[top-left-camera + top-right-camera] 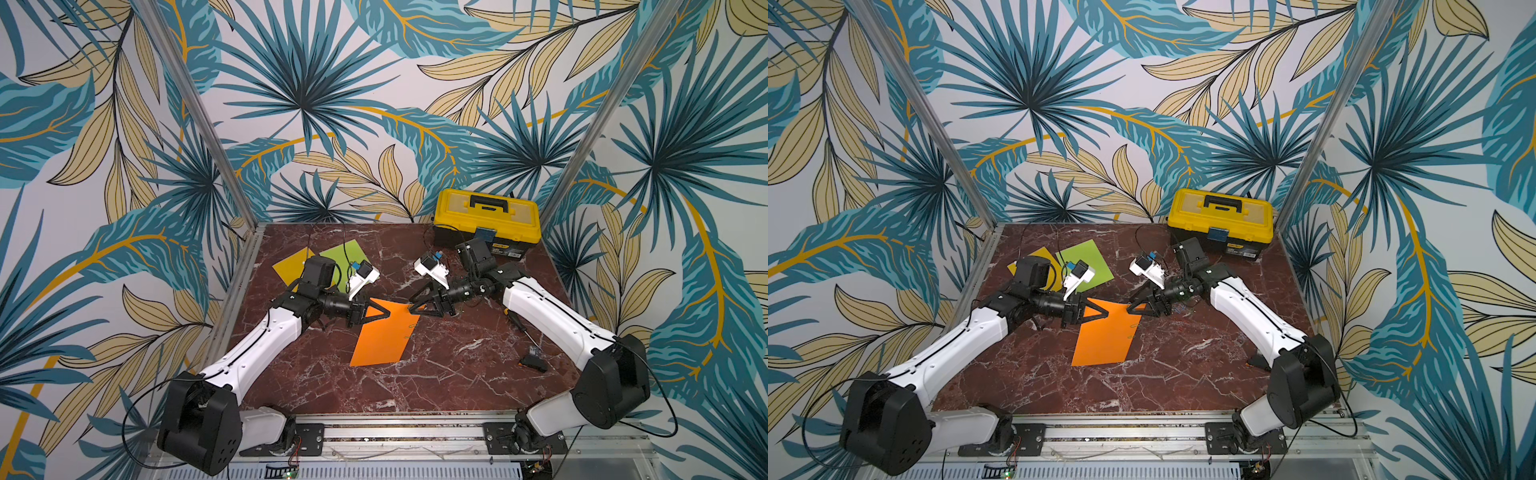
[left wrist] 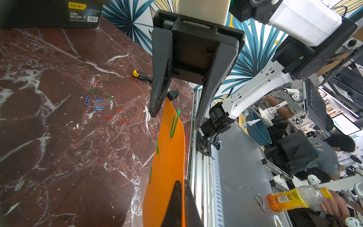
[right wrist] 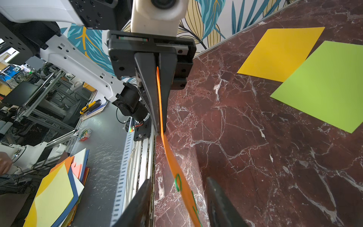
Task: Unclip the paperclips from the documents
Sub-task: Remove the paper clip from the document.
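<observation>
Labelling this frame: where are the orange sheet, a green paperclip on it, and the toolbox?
orange sheet (image 1: pixel 380 338): in a top view, middle of its face.
green paperclip (image 2: pixel 174 123): left wrist view, middle of its wire loop.
toolbox (image 1: pixel 488 219): in a top view, yellow lid.

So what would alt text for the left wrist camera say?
The left pincer grips an orange sheet by its edge, while the right pincer, open, straddles the sheet near a green clip. Loose coloured clips lie on the marble table beside it.

Tropical leaf wallpaper (image 1: pixel 299 104), red marble tabletop (image 1: pixel 415 382)
</observation>
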You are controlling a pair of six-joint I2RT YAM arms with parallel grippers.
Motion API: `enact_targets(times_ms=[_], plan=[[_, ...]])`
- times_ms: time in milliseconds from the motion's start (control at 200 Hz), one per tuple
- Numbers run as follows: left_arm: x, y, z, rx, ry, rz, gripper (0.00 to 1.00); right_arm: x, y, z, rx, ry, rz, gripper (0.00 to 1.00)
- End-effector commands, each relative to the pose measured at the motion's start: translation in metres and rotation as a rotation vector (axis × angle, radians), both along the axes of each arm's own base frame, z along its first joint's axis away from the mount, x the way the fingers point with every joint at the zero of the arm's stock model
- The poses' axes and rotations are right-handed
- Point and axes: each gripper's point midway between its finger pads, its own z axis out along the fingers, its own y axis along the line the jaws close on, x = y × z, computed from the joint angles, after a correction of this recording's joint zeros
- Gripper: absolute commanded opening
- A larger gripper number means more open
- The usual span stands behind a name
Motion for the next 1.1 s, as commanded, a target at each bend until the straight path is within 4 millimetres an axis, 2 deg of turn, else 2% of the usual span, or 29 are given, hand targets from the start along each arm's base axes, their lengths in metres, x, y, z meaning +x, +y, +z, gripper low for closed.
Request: enact_targets(times_ms=[0, 406, 1092], plan=[[-0.0036, -0.0009, 0.0159, -0.019, -0.052, -0.019, 0.00, -0.0045, 0.0011, 0.0005, 0.000, 0.005, 0.021, 0.46], [-0.0030, -0.0012, 0.0149, -0.018, -0.045, -0.019, 0.00, -0.0037, 0.0021, 0.0059, 0.027, -0.007, 0.011, 0.34], [-0.0016, -0.0006, 0.0127, -0.009, -0.041, -0.010, 0.00, -0.0044, 0.0024, 0.0067, 0.035, -0.007, 0.009, 0.09]])
